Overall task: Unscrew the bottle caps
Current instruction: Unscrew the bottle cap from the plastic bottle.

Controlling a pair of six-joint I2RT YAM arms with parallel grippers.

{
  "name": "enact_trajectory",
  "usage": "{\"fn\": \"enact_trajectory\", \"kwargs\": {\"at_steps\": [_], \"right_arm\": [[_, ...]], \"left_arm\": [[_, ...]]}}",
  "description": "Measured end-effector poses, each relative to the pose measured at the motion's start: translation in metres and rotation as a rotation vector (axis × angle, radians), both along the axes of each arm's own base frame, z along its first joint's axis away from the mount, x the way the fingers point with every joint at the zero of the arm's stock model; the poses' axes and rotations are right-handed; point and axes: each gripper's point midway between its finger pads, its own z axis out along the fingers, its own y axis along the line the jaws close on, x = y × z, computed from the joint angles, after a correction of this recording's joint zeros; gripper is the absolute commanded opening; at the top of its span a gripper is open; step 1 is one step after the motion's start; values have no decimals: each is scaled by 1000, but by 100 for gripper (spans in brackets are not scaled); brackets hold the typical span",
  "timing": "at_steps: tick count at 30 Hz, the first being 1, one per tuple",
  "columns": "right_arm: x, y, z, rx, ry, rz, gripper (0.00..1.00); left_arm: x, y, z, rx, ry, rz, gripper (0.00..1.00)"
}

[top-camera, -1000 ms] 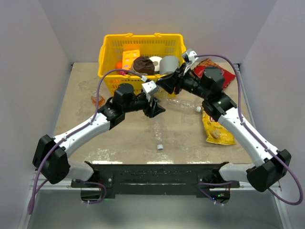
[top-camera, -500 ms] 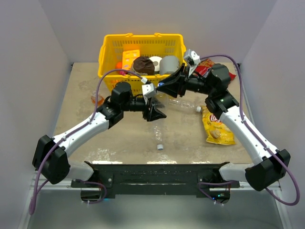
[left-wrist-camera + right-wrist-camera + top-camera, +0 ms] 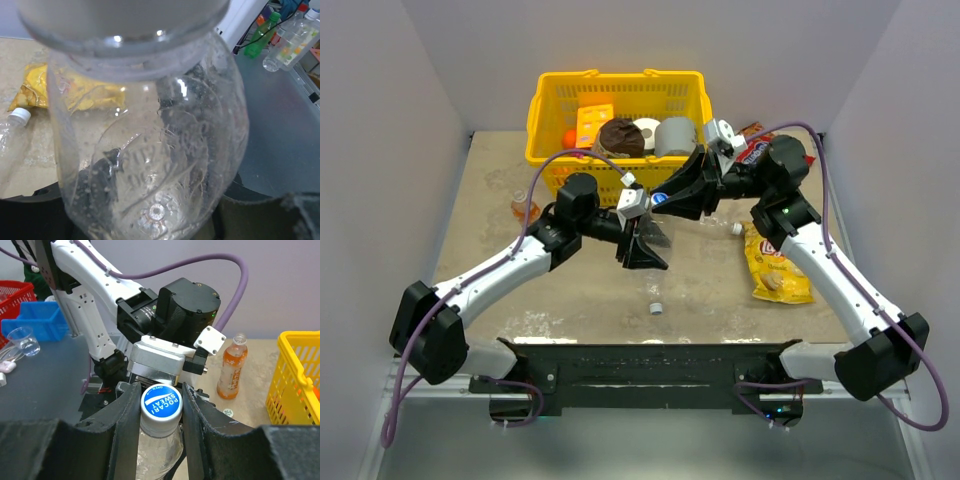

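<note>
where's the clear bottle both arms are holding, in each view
top external: clear bottle, centre, just below the yellow basket
left wrist: clear bottle fills the frame
right wrist: bottom centre, under its blue cap
shared landmark: yellow basket, also at the right wrist's right edge; left wrist shares the chip bag and a white-capped clear bottle lying on the table

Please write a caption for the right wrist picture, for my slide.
Right claw clamps the blue-faced cap of a clear bottle; an orange drink bottle stands near the yellow basket.
</note>
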Motion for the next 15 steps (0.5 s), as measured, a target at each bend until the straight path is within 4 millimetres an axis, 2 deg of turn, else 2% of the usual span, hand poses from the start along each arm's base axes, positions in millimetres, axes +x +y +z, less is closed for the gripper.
{"fn": "enact_trajectory", "kwargs": {"at_steps": [4,11,13,14,15], "right_arm": [[-2,0,0,-1,-14,11,13],[0,-2,1,10,-1,-28,53],[2,-4,-3,11,27,-50,57],[4,-5,-7,11,40,-61,67],[5,-6,-9,10,56,-68,70]], "left_arm": [[-2,0,0,-2,2,-11,27],[2,-1,-3,6,-16,9,27],[5,-2,-3,6,-26,28,27],[8,-2,-1,5,-35,39,27],[9,-3,0,3,-40,46,27]]}}
